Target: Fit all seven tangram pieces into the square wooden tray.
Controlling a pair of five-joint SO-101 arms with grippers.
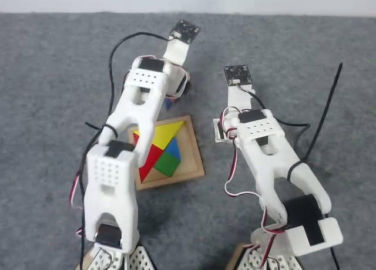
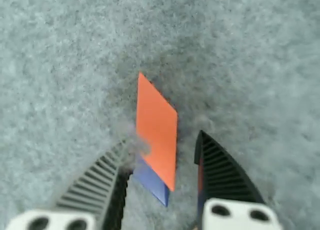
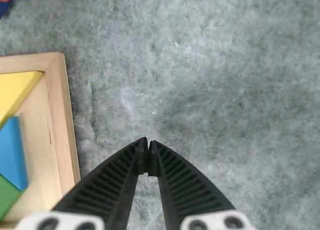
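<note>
orange piece (image 2: 156, 125) lies atop blue piece (image 2: 151, 182), flanked by left end effector (image 2: 161, 140).

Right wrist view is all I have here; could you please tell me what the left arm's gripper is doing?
Observer: The left gripper is open, with a finger on either side of an orange parallelogram lying on the carpet.
Operator: Thank you. Is that piece lying alone?
Observer: No, a dark blue piece sticks out at one end, seemingly from underneath it.
Operator: I can see yellow, blue and green in the tray. Is there anything else?
Observer: Yes, the high view shows a red piece in the tray, beside the yellow one.
</note>
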